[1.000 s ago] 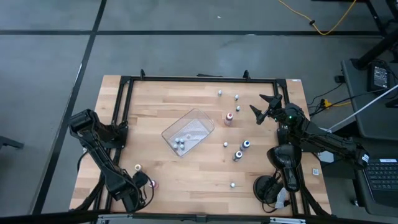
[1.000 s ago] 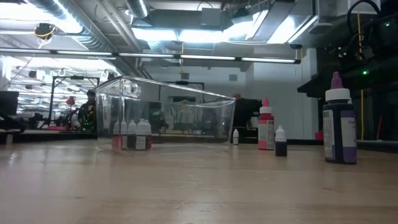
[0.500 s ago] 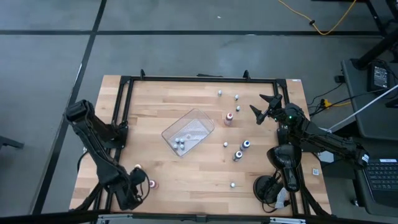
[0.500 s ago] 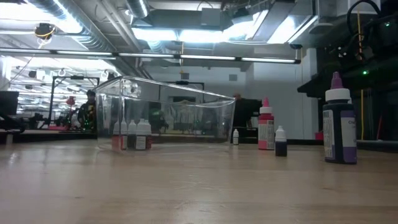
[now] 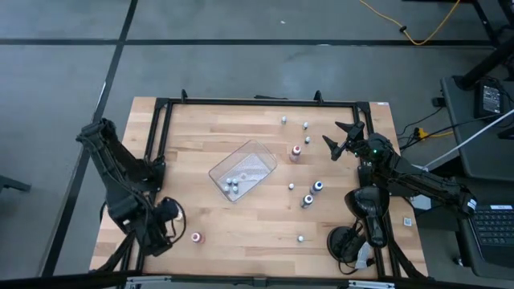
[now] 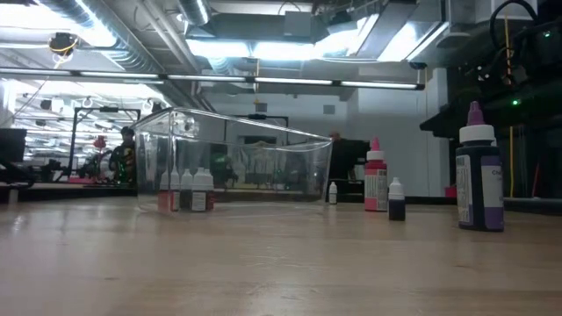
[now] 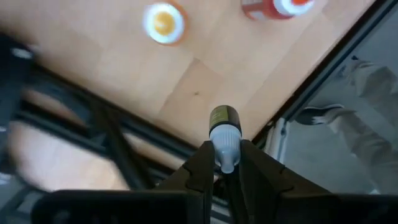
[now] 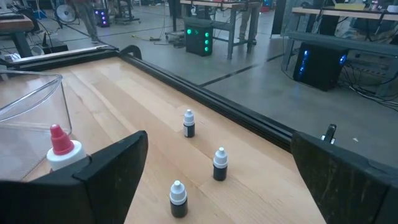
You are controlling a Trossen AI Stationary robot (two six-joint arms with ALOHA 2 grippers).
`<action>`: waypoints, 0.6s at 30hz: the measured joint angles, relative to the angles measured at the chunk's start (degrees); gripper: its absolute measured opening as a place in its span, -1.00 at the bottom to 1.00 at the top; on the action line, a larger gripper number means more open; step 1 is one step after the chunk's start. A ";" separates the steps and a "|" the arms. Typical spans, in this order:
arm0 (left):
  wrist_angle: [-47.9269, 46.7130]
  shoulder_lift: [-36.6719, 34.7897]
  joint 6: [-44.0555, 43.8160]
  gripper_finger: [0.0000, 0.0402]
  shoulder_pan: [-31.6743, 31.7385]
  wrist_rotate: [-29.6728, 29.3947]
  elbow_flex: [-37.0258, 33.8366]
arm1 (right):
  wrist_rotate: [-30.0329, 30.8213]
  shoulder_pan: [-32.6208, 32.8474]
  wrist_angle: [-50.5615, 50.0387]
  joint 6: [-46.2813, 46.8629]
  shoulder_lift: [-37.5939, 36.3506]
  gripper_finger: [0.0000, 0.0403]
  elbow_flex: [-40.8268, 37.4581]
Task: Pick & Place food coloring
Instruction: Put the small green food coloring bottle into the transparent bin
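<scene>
Food coloring bottle (image 7: 224,138) was clamped in your left gripper (image 7: 223,163), lifted at table's front-left corner. Carry step; next, move to clear tray (image 5: 255,152) & release. Right gripper (image 5: 341,138) sat open, idle near back-right.

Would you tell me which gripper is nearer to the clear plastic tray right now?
Right. The right gripper hovers, jaws open, over the table's far right side, with a red-capped bottle between it and the clear tray. The left gripper, holding a small bottle, is farther, at the near-left corner.
</scene>
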 joint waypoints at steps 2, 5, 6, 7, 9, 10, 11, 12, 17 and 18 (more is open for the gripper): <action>-3.21 0.01 2.22 -0.72 1.80 -0.32 2.76 | 0.00 0.00 0.00 0.05 0.00 0.96 -0.01; -7.73 0.63 6.76 -0.72 5.57 -1.01 6.38 | 0.00 -0.01 -0.02 -0.01 0.00 0.96 0.02; -8.76 0.88 8.42 -0.72 7.05 -1.17 7.31 | 0.00 0.01 0.00 0.05 0.00 0.96 0.01; -9.57 1.20 10.24 -0.72 8.60 -1.22 8.09 | 0.00 -0.01 -0.02 0.04 0.00 0.96 0.02; -9.91 1.85 14.18 -0.72 12.07 -1.20 9.22 | 0.00 0.00 -0.01 -0.03 0.00 0.96 0.00; -10.05 2.29 15.88 -0.72 13.80 -1.22 9.56 | -0.01 0.01 0.00 -0.02 0.00 0.96 0.01; -10.64 2.72 17.44 -0.72 15.53 -1.25 9.86 | 0.00 0.00 -0.02 0.05 0.00 0.96 0.01; -11.06 3.27 19.10 -0.72 17.36 -1.31 10.15 | 0.00 -0.01 0.00 0.05 0.00 0.96 0.01; -11.33 5.76 26.50 -0.72 26.00 -2.19 12.02 | 0.00 0.01 -0.01 0.05 0.00 0.96 0.00; -11.31 6.22 27.84 -0.72 28.03 -2.14 12.48 | 0.00 0.01 0.00 -0.02 0.00 0.96 0.00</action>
